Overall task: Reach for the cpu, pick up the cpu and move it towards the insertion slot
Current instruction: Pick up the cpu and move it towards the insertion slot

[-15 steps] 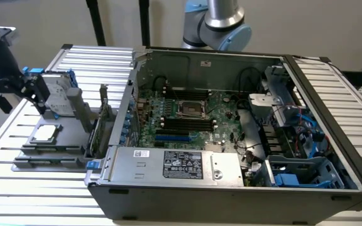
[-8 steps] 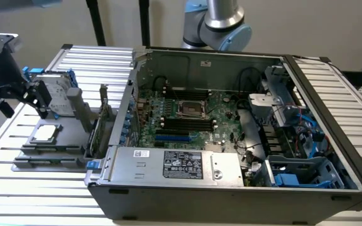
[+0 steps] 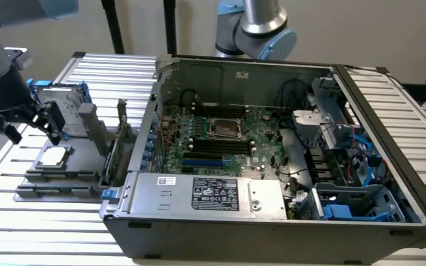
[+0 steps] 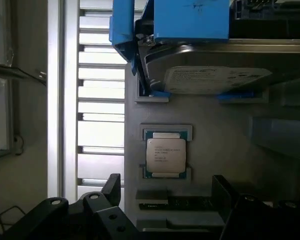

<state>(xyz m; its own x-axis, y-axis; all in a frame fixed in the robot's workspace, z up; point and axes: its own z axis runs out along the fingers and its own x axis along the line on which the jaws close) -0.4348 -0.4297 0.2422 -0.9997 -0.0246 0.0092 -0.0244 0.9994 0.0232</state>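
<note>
The cpu (image 3: 54,157) is a small square chip with a silvery top and lies flat in a recess of the grey holder plate (image 3: 80,166), at the exterior view's left, outside the computer case. My gripper (image 3: 33,133) hovers a little above it, open, with nothing between its black fingers (image 3: 55,131). In the wrist view the cpu (image 4: 165,155) lies just beyond the gripper (image 4: 167,186), whose two fingertips (image 4: 113,184) stand apart. The insertion slot (image 3: 226,128), a square socket with a shiny metal frame, sits on the motherboard inside the open case.
An upright silver hard drive (image 4: 215,77) in a blue bracket (image 4: 190,20) stands on the holder just beyond the cpu. The case wall (image 3: 150,119) rises between the holder and the motherboard. Long black memory slots (image 3: 221,146) flank the socket. A second robot arm (image 3: 261,27) stands behind the case.
</note>
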